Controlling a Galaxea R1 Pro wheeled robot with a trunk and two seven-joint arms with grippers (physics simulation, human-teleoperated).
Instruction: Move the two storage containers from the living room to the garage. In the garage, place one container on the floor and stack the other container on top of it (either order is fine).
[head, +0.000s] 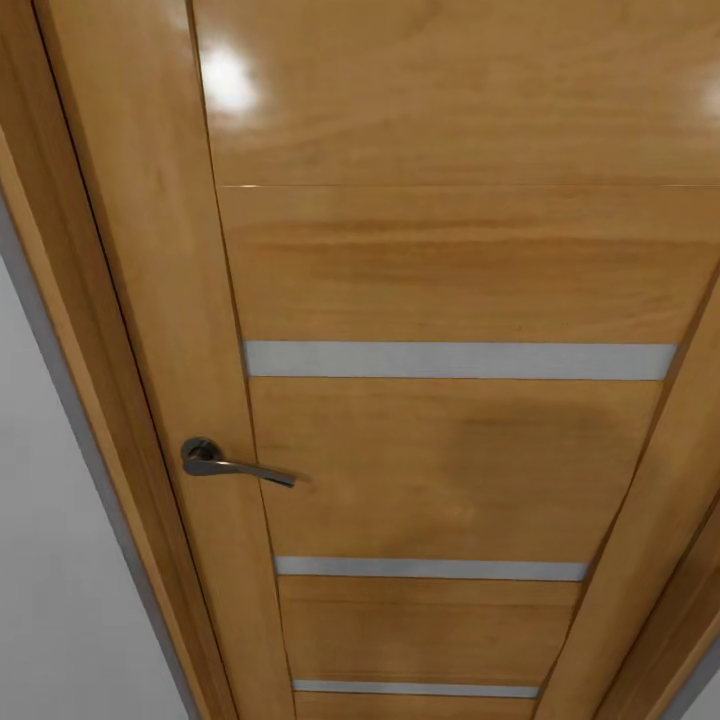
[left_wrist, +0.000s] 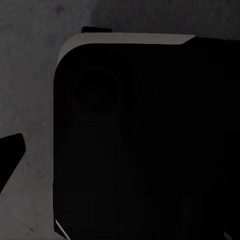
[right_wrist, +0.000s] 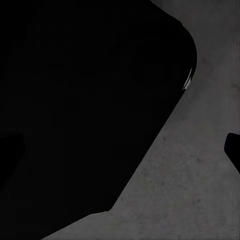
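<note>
The two storage containers are out of view. A closed wooden door (head: 440, 300) stands close in front of me in the head view. In the left wrist view my left gripper (left_wrist: 120, 155) hangs open and empty, one dark fingertip (left_wrist: 11, 152) at the picture's edge, above the robot's black base (left_wrist: 145, 140) and the dark grey concrete floor (left_wrist: 30, 75). My right gripper (right_wrist: 120, 152) is open and empty too. One of its fingertips (right_wrist: 233, 152) stands over the same mottled floor (right_wrist: 190, 190), and the black base (right_wrist: 85, 100) lies beneath it.
The door has a glossy honey-coloured face with three thin silver strips (head: 455, 360) and a dark metal lever handle (head: 230, 462) on its left side. Its wooden frame (head: 95, 330) meets a pale grey wall (head: 50, 560) at the left.
</note>
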